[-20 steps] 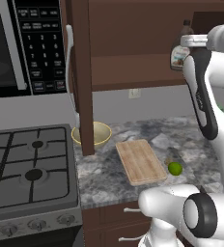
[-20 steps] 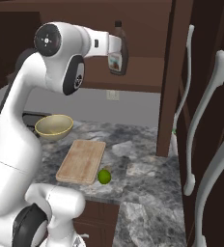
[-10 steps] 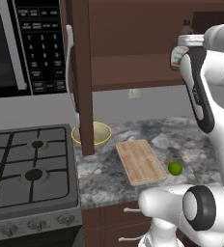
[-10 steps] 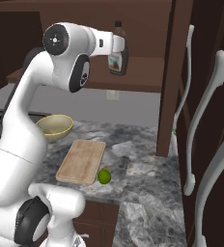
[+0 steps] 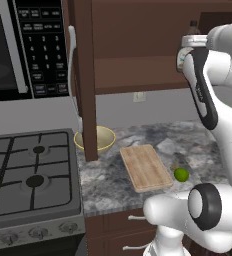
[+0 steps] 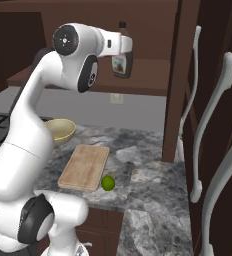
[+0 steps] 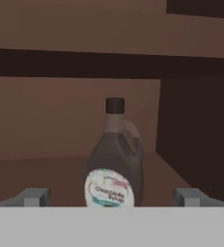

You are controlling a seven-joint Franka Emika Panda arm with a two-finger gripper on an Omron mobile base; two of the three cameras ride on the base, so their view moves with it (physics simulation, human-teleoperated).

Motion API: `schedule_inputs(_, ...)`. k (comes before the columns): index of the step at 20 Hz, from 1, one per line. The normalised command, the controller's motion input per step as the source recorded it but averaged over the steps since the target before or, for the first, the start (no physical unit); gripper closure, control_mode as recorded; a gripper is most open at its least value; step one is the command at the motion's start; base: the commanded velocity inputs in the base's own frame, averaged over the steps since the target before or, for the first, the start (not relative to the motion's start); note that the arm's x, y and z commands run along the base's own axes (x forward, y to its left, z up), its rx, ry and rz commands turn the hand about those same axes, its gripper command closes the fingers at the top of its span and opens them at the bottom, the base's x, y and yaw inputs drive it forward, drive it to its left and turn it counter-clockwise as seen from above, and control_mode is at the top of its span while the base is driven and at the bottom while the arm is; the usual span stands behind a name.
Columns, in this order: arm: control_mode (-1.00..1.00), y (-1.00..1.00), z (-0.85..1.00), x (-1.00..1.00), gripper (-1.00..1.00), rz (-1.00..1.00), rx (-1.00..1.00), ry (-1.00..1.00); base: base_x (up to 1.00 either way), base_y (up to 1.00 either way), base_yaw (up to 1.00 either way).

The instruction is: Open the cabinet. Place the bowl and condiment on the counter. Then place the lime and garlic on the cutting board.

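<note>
1. One dark bottle of chocolate syrup (image 7: 115,159) stands straight up on the wooden cabinet shelf (image 7: 41,169), its long side going up and down and its black cap on top. It has a round white label near the bottom and a small handle on one side.
2. Two fingers (image 7: 36,197) of the gripper (image 7: 113,198) are spread wide apart, one on each side of the bottle, and they hold nothing.
3. One round, pale yellow bowl (image 5: 94,139) sits on the speckled grey stone tabletop (image 5: 153,135), next to the stove (image 5: 30,175).
4. One flat wooden cutting board (image 5: 145,167) lies on the tabletop, shaped like a long box with rounded corners. Its long side points away from the robot.
5. One small, round, green lime (image 5: 181,174) rests on the tabletop just beside the board.
6. The garlic is too hard to make out.
</note>
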Motion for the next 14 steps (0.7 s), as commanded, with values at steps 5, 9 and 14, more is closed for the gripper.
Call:
schedule_inputs(5,-1.0,-0.06,0.0,0.25,-1.0,0.0,0.0,0.0,0.0,0.0,0.0)
schedule_inputs(9,-1.0,-0.05,0.0,0.25,-1.0,0.0,0.0,0.0,0.0,0.0,0.0)
schedule_inputs(14,-1.0,-0.05,0.0,0.25,-1.0,0.0,0.0,0.0,0.0,0.0,0.0)
